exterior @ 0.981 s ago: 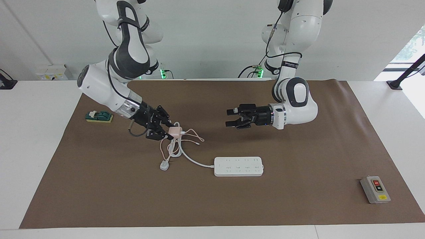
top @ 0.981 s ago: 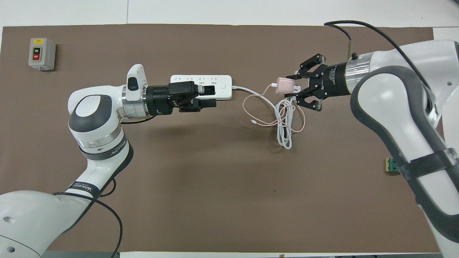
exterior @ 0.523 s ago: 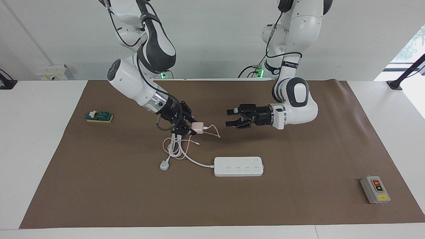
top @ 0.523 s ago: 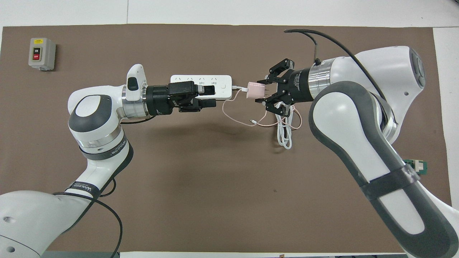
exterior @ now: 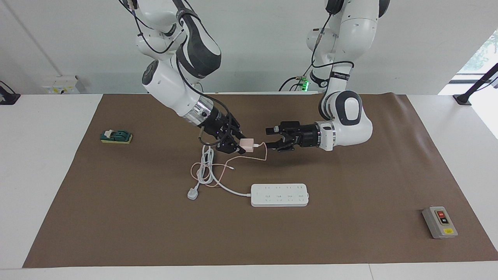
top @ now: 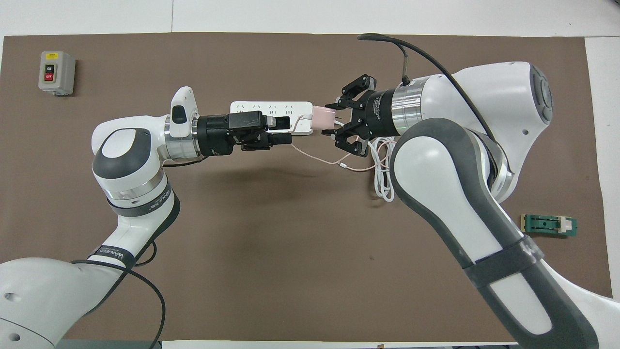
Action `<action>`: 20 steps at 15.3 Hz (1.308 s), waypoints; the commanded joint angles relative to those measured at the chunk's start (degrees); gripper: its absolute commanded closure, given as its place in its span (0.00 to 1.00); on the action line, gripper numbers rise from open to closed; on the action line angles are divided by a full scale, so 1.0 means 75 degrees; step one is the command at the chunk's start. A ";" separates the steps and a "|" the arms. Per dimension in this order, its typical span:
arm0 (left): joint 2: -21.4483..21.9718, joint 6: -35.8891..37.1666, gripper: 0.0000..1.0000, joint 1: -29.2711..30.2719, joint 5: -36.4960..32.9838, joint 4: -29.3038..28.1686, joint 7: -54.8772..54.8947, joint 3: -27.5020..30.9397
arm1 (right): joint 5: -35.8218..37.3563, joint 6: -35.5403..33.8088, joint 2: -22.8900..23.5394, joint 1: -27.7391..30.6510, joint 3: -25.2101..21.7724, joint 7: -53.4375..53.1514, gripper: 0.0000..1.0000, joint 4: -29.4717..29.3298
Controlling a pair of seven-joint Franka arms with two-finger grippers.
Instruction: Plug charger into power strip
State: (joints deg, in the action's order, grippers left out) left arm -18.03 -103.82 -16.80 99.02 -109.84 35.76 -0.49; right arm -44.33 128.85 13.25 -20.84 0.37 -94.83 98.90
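The charger (exterior: 246,144) (top: 323,116), a small pale pink cube, is up in the air with my right gripper (exterior: 240,144) (top: 334,118) shut on it. Its thin pink cable (exterior: 218,171) (top: 329,162) trails down to the mat in loops. My left gripper (exterior: 268,139) (top: 289,130) hovers open over the mat, level with the charger and a short gap from it, holding nothing. The white power strip (exterior: 279,194) (top: 271,106) lies flat on the mat; in the overhead view the left gripper and the charger cover part of it.
The strip's thick white cord coils by the pink cable and ends in a white plug (exterior: 193,193). A grey switch box (exterior: 439,221) (top: 56,72) sits at the left arm's end. A green part on a yellow base (exterior: 116,136) (top: 549,225) lies at the right arm's end.
My right arm has carried the charger through the air toward the left gripper, dragging the pink cable along. The left arm has not moved.
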 commanded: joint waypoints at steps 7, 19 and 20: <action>-0.0057 -0.0126 0.00 -0.0069 0.0156 0.0009 0.0235 0.0031 | 0.0016 0.0468 0.0167 -0.0444 -0.0014 -0.0329 0.87 -0.0133; -0.0045 -0.0185 0.00 -0.0069 0.0227 -0.0061 0.0236 0.0042 | 0.0075 0.0468 0.0073 -0.0819 -0.0014 -0.0329 0.87 0.0208; -0.0045 -0.0173 0.00 -0.0057 0.0227 -0.0073 0.0247 0.0042 | 0.0075 0.0469 0.0073 -0.0819 -0.0014 -0.0318 0.87 0.0208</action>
State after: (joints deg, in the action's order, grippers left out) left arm -18.38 -104.47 -16.83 99.09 -109.91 36.17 -0.52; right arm -44.30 131.41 14.31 -26.83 0.26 -96.16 99.45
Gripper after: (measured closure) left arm 0.000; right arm 0.533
